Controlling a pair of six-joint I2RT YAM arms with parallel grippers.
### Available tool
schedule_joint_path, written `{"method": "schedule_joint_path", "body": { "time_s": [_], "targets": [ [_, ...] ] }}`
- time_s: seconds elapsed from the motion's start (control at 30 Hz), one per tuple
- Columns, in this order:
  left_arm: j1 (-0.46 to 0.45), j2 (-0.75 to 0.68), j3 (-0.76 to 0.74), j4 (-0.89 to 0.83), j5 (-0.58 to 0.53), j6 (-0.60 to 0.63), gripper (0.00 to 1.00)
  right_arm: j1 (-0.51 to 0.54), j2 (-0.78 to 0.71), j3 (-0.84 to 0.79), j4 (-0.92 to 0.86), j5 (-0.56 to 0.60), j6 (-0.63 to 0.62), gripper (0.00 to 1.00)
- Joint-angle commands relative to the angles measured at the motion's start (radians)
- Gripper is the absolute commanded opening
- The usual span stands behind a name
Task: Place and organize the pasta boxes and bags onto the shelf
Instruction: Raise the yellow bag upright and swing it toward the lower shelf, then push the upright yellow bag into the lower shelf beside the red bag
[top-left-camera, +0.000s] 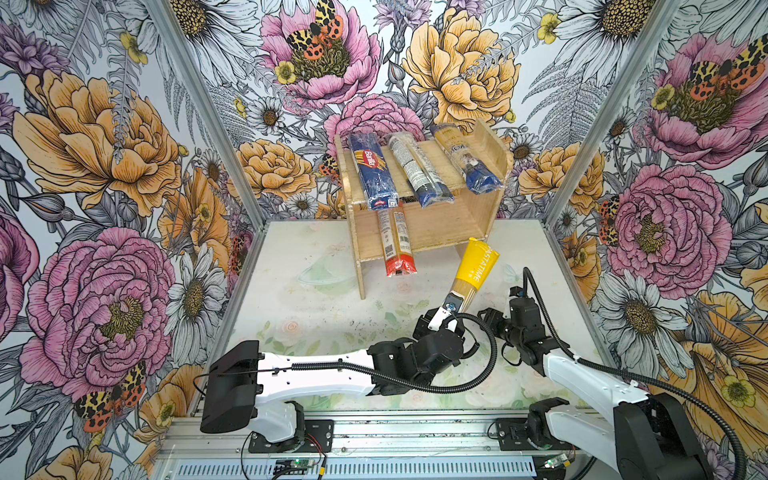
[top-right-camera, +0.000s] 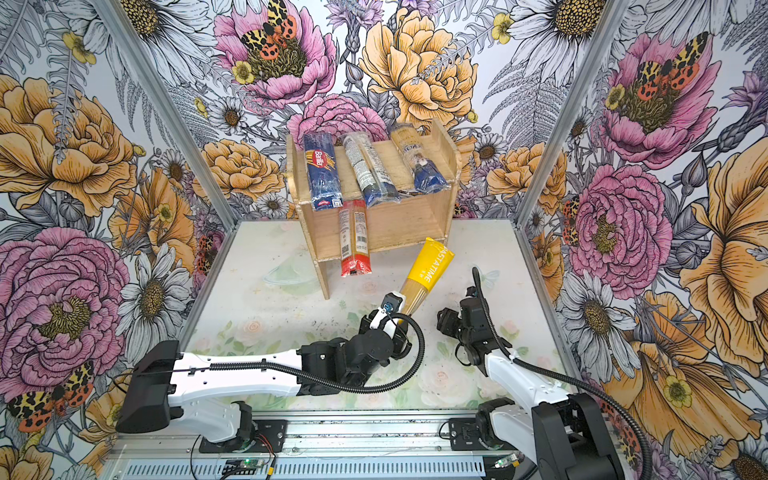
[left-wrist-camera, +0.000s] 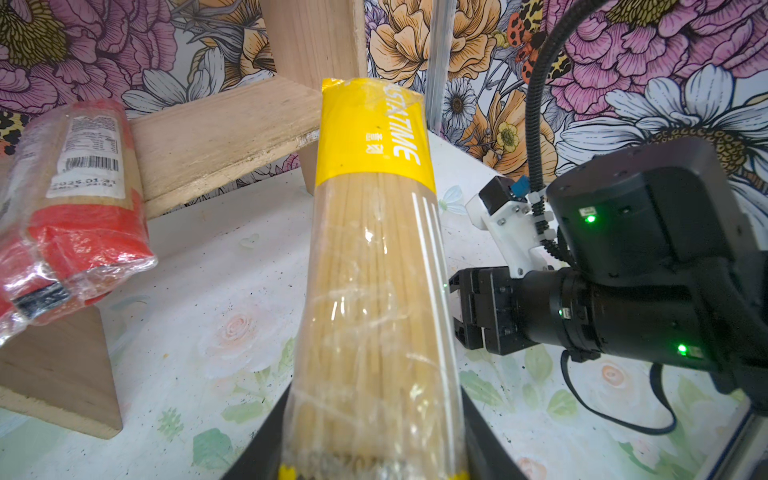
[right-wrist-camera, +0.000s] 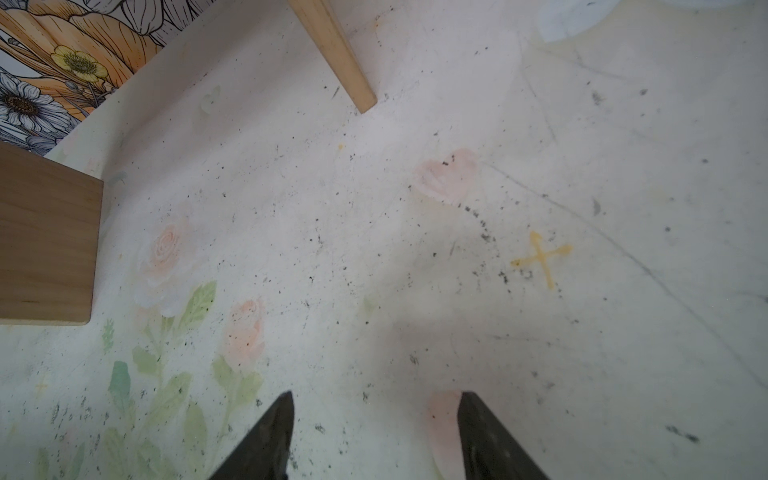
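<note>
- Step in hand: the yellow-ended pack is the one pack not yet on the shelf. The left tool is closed on its lower end, and its yellow tip slants up, near the front edge of the lower tier.
- Next, I judge, the pack must be pushed in beside the red-ended pack, which sticks out of the lower tier.
- The left arm reaches across the middle, well above the table. The right tool hangs open and empty just beside it.

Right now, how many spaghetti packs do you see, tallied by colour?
Blue plastic spaghetti packs: 3 (dark blue Barilla pack, white-labelled pack, yellow-and-blue pack)
Red-ended clear plastic spaghetti pack: 1
Yellow-ended clear plastic spaghetti pack: 1
Total: 5
</note>
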Motion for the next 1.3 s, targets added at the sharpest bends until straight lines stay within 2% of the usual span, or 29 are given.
{"method": "schedule_joint_path", "body": {
  "time_s": [0.0, 0.43, 0.77, 1.17, 1.27],
  "targets": [
    [0.004, -0.011, 0.074, 0.191, -0.100, 0.032, 0.00, -0.006, -0.011, -0.003, 0.000, -0.010, 0.007, 0.64],
    [0.024, 0.089, 0.165, 0.219, -0.272, 0.054, 0.00, -0.006, -0.043, -0.006, -0.005, -0.024, 0.016, 0.64],
    [0.080, 0.200, 0.313, 0.166, -0.439, 0.031, 0.00, -0.007, -0.066, -0.003, -0.020, -0.028, 0.019, 0.64],
    [0.116, 0.341, 0.498, 0.131, -0.478, 0.048, 0.00, -0.006, -0.071, 0.013, -0.047, -0.015, 0.011, 0.63],
    [0.116, 0.408, 0.538, 0.183, -0.507, 0.112, 0.00, -0.007, -0.069, 0.018, -0.054, -0.011, 0.010, 0.63]
  ]
}}
